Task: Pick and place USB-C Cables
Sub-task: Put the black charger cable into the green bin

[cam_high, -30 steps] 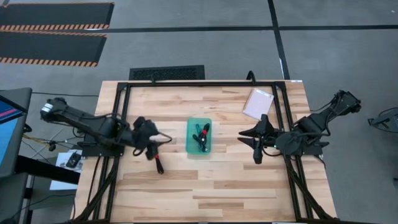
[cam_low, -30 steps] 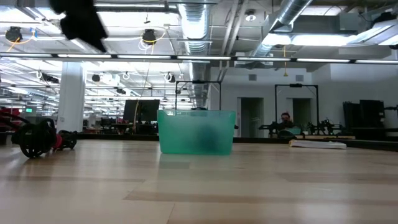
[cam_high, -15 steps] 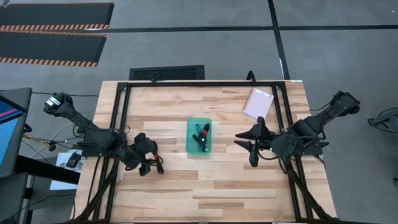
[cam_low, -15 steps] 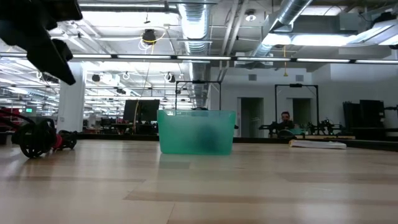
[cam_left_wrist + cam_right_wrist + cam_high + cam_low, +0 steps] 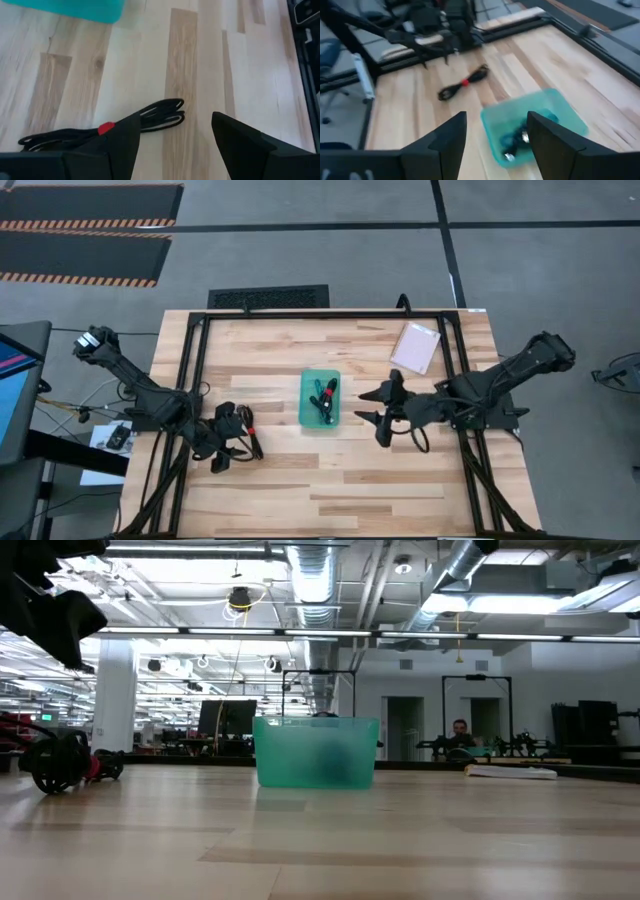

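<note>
A bare stretch of the wooden table (image 5: 320, 850) is lying nearest the low camera. Further back on the left, a black cable with a red tie (image 5: 252, 432) is lying loose on the wood, and the left gripper (image 5: 232, 450) is hanging just over it with its fingers spread, holding nothing; the left wrist view is showing the cable (image 5: 125, 124) stretched across the boards between and ahead of the two dark fingers (image 5: 235, 142). At mid-table the teal tray (image 5: 306, 405) is holding more cables (image 5: 324, 398), black with red and one teal-blue. The right gripper (image 5: 374, 404) is hovering just beside the tray's right wall, fingers apart and empty. A pale pink flat sheet (image 5: 416, 346) is lying near the far right corner. No writing or brand mark is readable anywhere
</note>
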Available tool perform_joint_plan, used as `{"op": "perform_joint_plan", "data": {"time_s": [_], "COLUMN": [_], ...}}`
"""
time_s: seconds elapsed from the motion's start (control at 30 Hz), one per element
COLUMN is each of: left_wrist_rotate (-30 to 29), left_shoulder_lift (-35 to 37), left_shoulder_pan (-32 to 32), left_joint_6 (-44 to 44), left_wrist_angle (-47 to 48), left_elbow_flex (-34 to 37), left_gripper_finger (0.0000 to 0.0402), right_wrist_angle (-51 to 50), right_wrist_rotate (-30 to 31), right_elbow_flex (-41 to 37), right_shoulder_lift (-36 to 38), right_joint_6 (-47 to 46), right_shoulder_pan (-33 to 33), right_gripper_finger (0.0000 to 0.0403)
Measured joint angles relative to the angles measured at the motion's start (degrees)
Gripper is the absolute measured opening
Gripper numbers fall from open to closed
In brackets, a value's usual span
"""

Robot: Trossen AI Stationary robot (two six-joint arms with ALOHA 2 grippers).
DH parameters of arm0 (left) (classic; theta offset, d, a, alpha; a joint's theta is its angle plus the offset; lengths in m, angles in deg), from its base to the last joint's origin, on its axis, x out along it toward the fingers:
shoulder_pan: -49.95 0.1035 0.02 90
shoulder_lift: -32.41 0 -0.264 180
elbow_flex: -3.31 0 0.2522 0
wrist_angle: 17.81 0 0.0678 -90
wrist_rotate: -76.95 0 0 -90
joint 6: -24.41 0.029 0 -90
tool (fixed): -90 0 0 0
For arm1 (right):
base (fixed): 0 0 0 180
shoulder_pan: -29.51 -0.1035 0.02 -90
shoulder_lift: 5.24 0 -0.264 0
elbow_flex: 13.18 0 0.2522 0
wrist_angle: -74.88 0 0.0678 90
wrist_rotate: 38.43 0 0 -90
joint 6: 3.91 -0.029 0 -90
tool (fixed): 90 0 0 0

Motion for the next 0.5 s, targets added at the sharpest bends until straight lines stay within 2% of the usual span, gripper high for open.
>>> {"op": "perform_joint_plan", "data": {"time_s": [0.23, 0.5], "left_wrist_rotate": [-0.1, -0.3], "left_shoulder_lift": [0.0, 0.0], "left_shoulder_pan": [-0.5, -0.5], "left_joint_6": [0.6, 1.9], "left_wrist_angle": [-0.1, -0.1], "left_elbow_flex": [0.0, 0.0], "left_gripper_finger": [0.0232, 0.0232], "right_wrist_angle": [8.6, 8.6], "right_wrist_rotate": [-6.7, -9.0], "right_elbow_flex": [0.0, 0.0], "right_shoulder_lift": [-1.5, -1.4], "right_joint_6": [7.9, 8.9], "right_shoulder_pan": [3.5, 6.4], "right_gripper_finger": [0.0232, 0.0232]}}
